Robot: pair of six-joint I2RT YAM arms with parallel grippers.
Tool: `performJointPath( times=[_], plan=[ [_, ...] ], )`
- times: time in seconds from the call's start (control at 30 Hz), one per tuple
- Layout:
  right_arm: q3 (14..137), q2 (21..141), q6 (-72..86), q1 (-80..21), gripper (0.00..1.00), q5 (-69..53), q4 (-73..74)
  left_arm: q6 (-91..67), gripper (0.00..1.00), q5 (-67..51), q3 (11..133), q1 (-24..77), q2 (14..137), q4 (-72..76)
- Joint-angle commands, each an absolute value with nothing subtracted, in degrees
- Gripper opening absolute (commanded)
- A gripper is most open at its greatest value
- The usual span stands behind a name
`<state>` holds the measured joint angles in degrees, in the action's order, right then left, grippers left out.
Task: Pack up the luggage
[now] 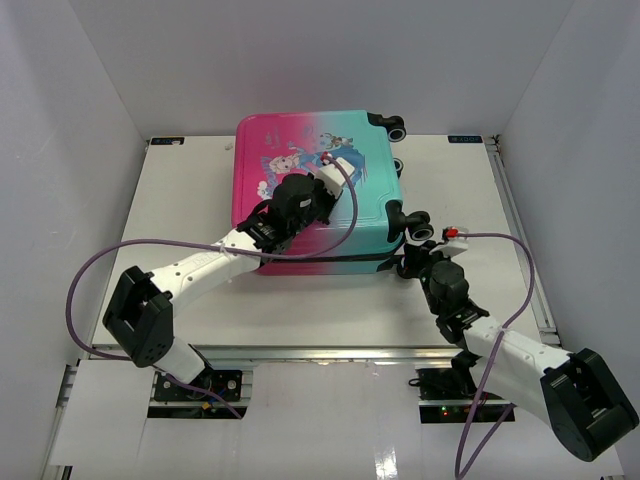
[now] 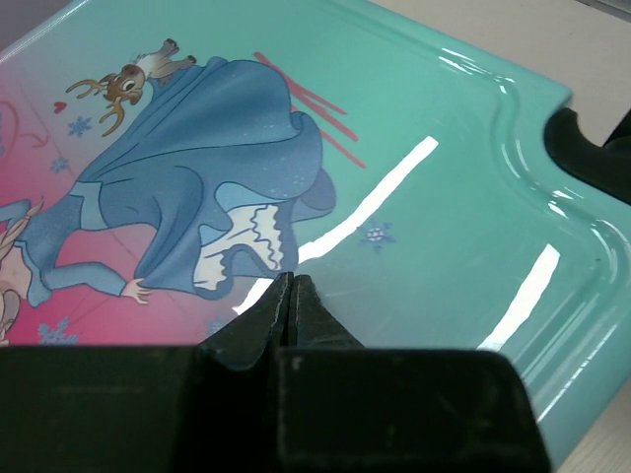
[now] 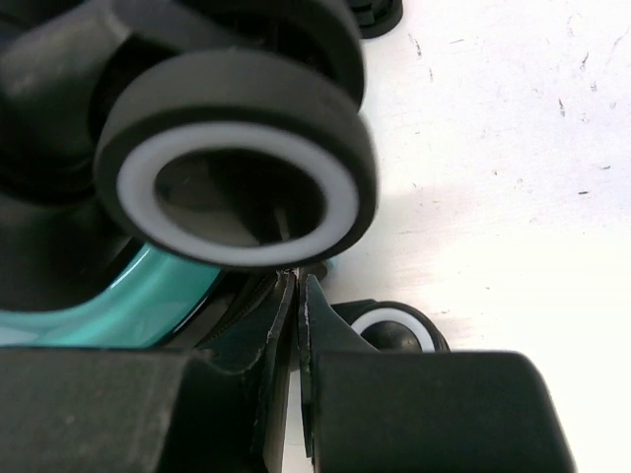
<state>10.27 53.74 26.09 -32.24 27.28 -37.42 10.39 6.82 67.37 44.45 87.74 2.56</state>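
Note:
The luggage [image 1: 372,195] lies flat and closed at the back middle of the table, pink-to-teal lid up, wheels to the right. My left gripper [image 1: 325,180] is shut and empty, its tips low over the glossy lid [image 2: 444,227] beside the princess print [image 2: 207,187]; in its wrist view the gripper [image 2: 294,278] points at the teal part. My right gripper [image 1: 412,262] is shut at the suitcase's near right corner. In its wrist view the gripper [image 3: 296,278] sits just under a black and white wheel [image 3: 237,182], with the teal shell edge [image 3: 118,305] to the left.
A second wheel [image 3: 394,330] lies just right of the right fingertips. More wheels stand at the suitcase's far right corner [image 1: 395,126]. White walls enclose the table [image 1: 180,220] on three sides. Purple cables loop from both arms over the near table.

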Motion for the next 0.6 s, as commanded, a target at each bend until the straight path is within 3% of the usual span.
performJointPath(
  times=[0.0, 0.57],
  plan=[
    [9.93, 55.53, 27.86, -25.76, 0.08, 32.48, -42.01, 8.03, 0.0, 6.14, 60.42, 40.75, 92.25, -14.89],
    [17.81, 67.78, 29.29, -14.93, 0.08, 8.96, -47.57, 7.8, 0.0, 7.13, 58.76, 38.82, 91.63, -13.89]
  ],
)
